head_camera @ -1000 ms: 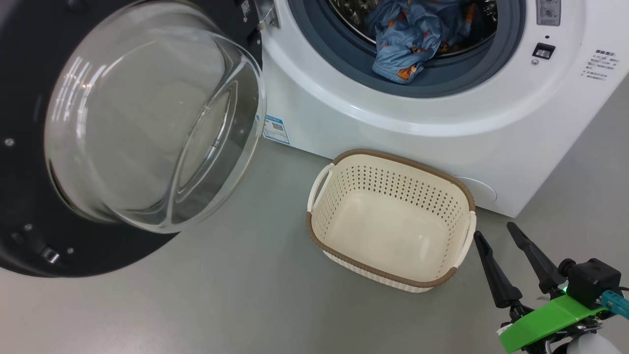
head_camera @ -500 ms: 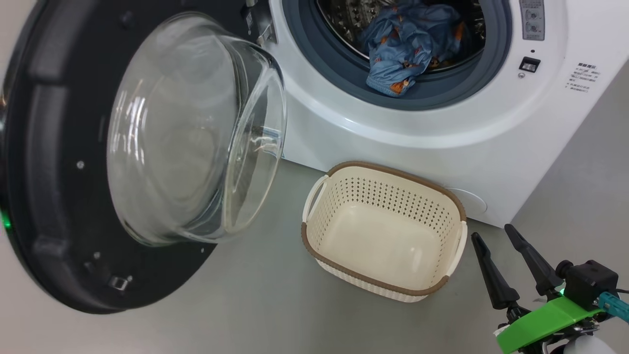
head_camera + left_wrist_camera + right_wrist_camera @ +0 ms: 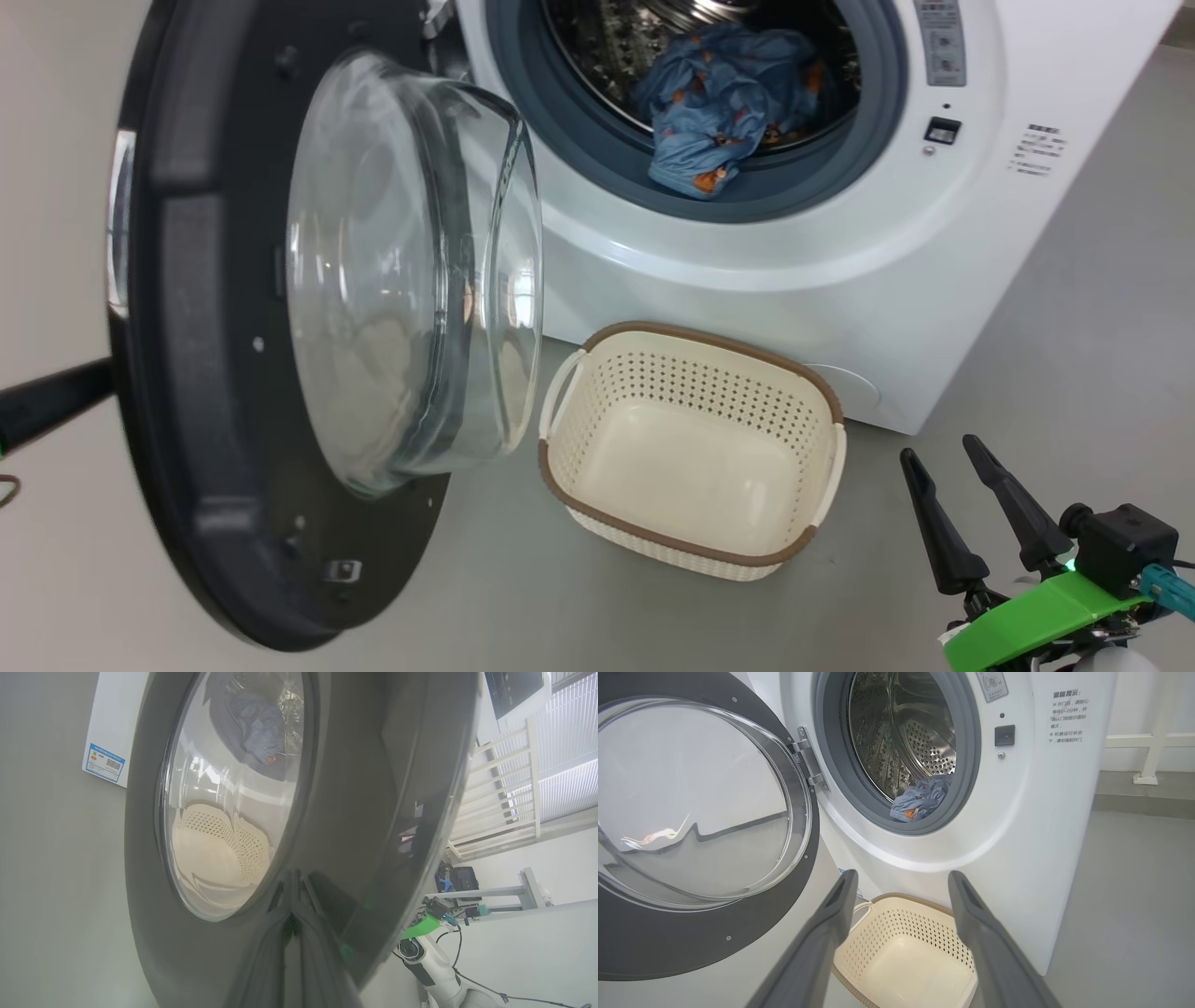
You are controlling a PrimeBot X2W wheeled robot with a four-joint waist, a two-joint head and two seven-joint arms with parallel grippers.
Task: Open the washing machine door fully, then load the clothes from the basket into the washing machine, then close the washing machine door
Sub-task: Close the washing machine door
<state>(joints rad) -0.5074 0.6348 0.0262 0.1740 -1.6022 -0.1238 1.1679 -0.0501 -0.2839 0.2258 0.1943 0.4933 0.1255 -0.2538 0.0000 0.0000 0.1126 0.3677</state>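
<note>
place: test lab | cues: washing machine (image 3: 747,271) on bare grey floor (image 3: 1074,308), white railing (image 3: 504,788), equipment rack (image 3: 460,879)

One washer (image 3: 747,280), one door (image 3: 187,373), one basket (image 3: 709,397)

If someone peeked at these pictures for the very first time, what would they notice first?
The big round washing machine door, black-rimmed with a bulging glass bowl, stands swung open at the left of the head view. Behind it, the blue printed clothes lie bunched at the front of the steel drum. The cream basket sits empty on the floor before the washing machine.
</note>
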